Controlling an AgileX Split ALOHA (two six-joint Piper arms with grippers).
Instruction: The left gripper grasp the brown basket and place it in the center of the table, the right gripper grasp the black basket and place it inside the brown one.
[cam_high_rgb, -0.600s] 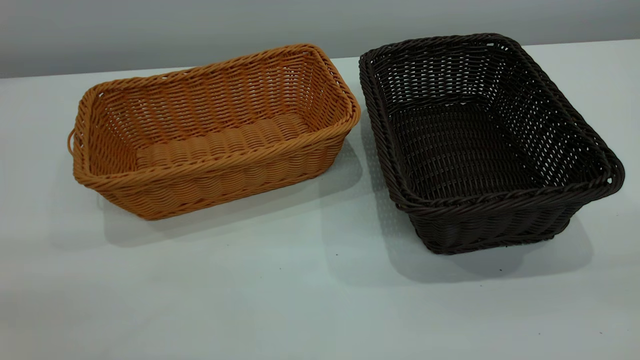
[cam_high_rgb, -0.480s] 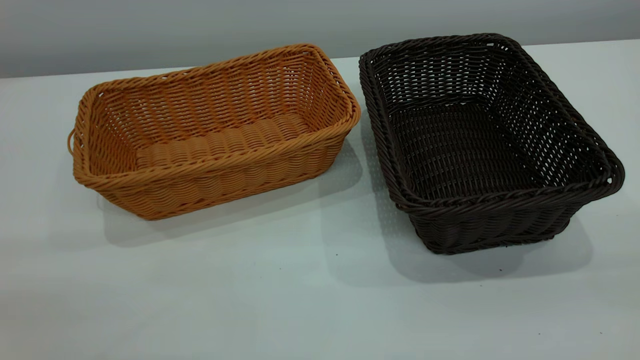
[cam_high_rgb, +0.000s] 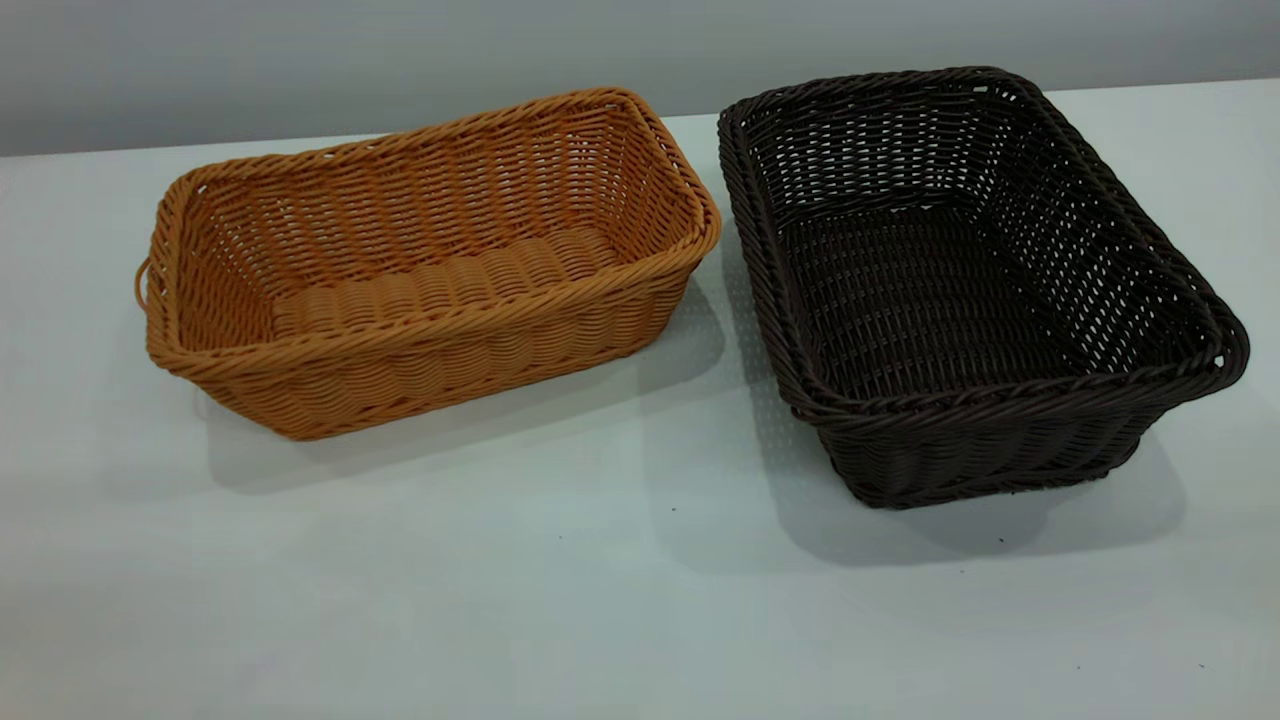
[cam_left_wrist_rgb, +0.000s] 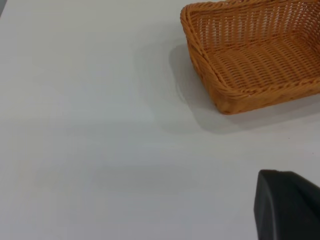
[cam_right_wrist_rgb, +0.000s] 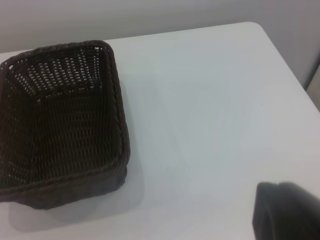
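Observation:
The brown basket (cam_high_rgb: 430, 270) stands upright on the white table (cam_high_rgb: 600, 600) at the left, empty, with a small loop handle on its left end. The black basket (cam_high_rgb: 960, 280) stands upright beside it at the right, empty, a narrow gap between them. Neither arm shows in the exterior view. In the left wrist view a black part of the left gripper (cam_left_wrist_rgb: 287, 205) hangs over bare table, well apart from the brown basket (cam_left_wrist_rgb: 255, 55). In the right wrist view a black part of the right gripper (cam_right_wrist_rgb: 287, 210) is over bare table, apart from the black basket (cam_right_wrist_rgb: 60, 120).
A grey wall runs behind the table's far edge (cam_high_rgb: 100, 150). The table's corner and side edge (cam_right_wrist_rgb: 280, 55) show in the right wrist view. Bare white tabletop lies in front of both baskets, with a few tiny dark specks (cam_high_rgb: 672, 509).

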